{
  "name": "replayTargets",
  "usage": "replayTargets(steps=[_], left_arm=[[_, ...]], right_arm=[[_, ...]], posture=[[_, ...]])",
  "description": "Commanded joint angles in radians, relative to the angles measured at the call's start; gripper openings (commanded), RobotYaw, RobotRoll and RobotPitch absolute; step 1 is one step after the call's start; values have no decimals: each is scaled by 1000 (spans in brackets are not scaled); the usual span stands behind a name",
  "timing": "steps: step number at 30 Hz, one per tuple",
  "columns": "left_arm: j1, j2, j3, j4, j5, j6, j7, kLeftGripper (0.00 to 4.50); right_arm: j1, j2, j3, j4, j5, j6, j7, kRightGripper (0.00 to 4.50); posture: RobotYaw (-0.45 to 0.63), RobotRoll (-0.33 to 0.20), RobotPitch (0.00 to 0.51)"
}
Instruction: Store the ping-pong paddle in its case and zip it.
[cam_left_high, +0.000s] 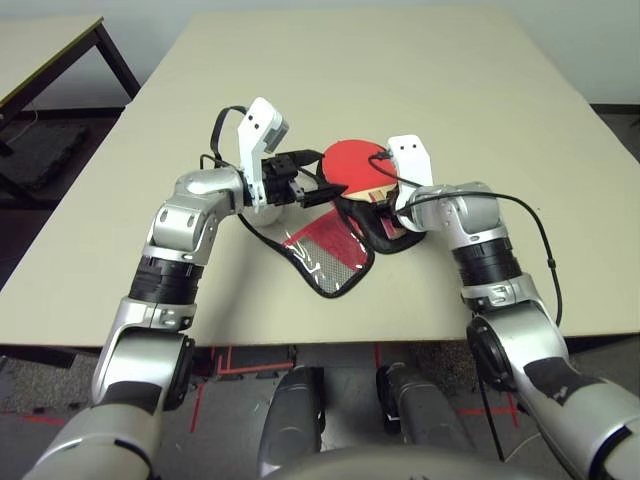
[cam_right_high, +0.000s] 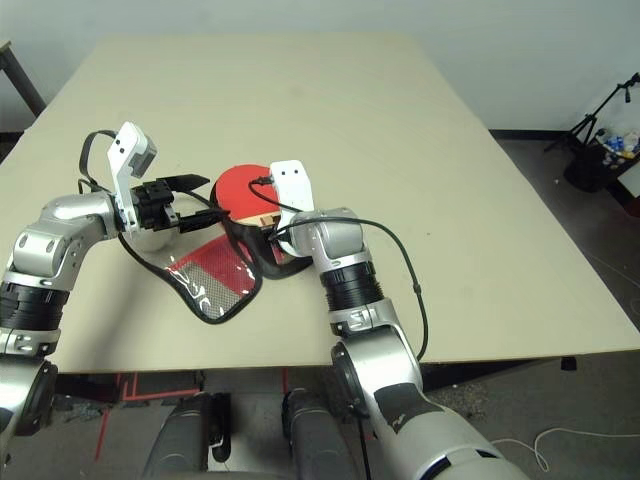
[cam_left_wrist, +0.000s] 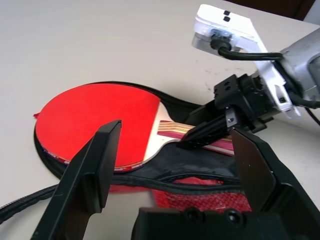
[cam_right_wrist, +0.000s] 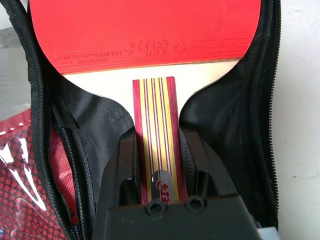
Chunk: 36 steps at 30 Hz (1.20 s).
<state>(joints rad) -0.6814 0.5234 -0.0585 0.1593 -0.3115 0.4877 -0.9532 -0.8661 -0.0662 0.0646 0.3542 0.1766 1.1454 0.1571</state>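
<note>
1. My right gripper (cam_right_wrist: 157, 165) is clenched on the striped wooden handle of the ping-pong paddle (cam_left_high: 352, 165); its red face lies flat on the black lining of the case (cam_left_high: 330, 255), just short of table centre, toward 6 o'clock.
2. My left gripper (cam_left_high: 318, 180) hangs released, jaws spread, just beside the paddle at its 9 o'clock.
3. The case's front flap, with its mesh pocket, is folded open toward 7 o'clock on the table (cam_left_high: 480, 90), zip undone.
4. I judge the paddle stiff and light, the rubber grippy; the handle is the sensible hold.
5. The case looks soft and floppy, so I'd pinch the flap by its zipper edging.
</note>
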Motion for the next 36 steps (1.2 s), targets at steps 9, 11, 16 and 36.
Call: replayTargets(steps=[9, 11, 16, 36], left_arm=[[-24, 22, 10, 27, 10, -11, -4, 4500], [-45, 39, 22, 56, 13, -24, -4, 4500], [-131, 118, 94, 181, 12, -60, 3, 4500], [136, 523, 70, 296, 90, 19, -270, 4500]], right_arm=[[-24, -112, 17, -124, 36, 114, 116, 4350], [-25, -153, 8, -167, 55, 127, 152, 4484], [38, -226, -44, -504, 157, 304, 213, 4484], [116, -473, -66, -547, 248, 24, 449, 4484]], posture=[[12, 0, 115], [9, 0, 115], [14, 0, 117], [23, 0, 128]])
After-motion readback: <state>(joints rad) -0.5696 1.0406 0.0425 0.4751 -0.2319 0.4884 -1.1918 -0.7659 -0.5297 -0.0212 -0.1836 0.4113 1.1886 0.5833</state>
